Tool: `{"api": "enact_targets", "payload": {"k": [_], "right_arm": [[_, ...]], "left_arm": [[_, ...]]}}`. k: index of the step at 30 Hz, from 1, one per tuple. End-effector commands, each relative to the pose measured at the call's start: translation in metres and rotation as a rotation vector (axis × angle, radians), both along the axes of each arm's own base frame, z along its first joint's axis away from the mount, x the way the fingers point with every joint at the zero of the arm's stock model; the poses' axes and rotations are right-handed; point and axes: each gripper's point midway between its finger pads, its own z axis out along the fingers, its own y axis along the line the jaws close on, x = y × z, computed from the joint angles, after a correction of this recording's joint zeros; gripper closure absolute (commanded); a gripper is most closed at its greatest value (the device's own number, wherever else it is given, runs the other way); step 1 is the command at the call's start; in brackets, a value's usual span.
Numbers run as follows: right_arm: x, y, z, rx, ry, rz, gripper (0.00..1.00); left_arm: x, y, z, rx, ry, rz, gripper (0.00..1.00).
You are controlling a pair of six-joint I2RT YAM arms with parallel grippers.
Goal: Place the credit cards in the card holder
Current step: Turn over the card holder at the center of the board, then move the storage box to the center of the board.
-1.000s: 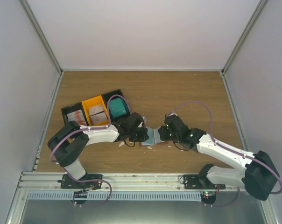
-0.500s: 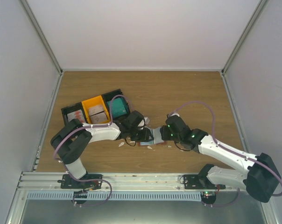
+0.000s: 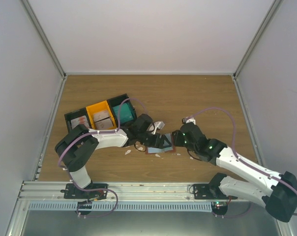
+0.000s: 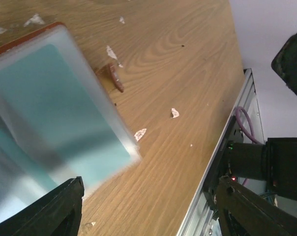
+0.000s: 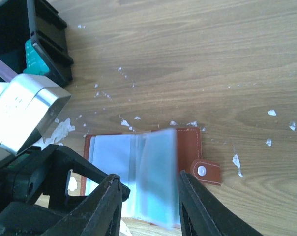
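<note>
1. A brown wood-grain table [image 3: 197,98] filled the floor of the cell.
2. Toward its left rear, small plastic bins sat pressed side by side in a slanted row. There was an orange bin [image 3: 98,105] in the middle and a black bin [image 3: 69,118] on either side of it.
3. Tiny white scraps [image 5: 271,112] lay scattered over the wood, most of them apart from one another.
4. Plain white walls [image 3: 148,34] closed off three sides, with slim metal posts [image 3: 43,37] running up the back corners.
5. A ribbed metal rail [image 3: 153,189] ran along the table's near edge.
</note>
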Motion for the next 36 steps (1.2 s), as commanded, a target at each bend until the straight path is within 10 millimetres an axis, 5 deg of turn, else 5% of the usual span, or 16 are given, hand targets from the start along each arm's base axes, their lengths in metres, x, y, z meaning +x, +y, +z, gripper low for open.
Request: {"api": "enact_targets", "payload": {"k": [1,9,15,24,27,36], "right_arm": [[0.003,-0.014,0.004,-0.004,-0.029,-0.072,0.65],[0.003,0.003,0.014,0.009,-0.056,0.033,0.62],[0.004,0.026,0.024,0.034,-0.086,0.162,0.61],[0.0,0.059,0.009,0.106,-0.029,0.286,0.59],[0.001,0.062,-0.001,0.117,-0.005,0.277,0.59],[0.021,0.089,-0.004,0.145,-0.036,0.346,0.53]], "left_arm": [[0.006,-0.014,0.026,-0.1,-0.096,-0.056,0.25],[0.036,0.008,0.06,0.013,-0.326,0.041,0.22],[0.066,0.069,0.111,0.229,-0.589,0.193,0.13],[0.068,0.157,0.134,0.384,-0.674,0.38,0.1],[0.069,0.175,0.142,0.392,-0.704,0.414,0.01],[0.102,0.196,0.173,0.385,-0.797,0.442,0.01]]}}
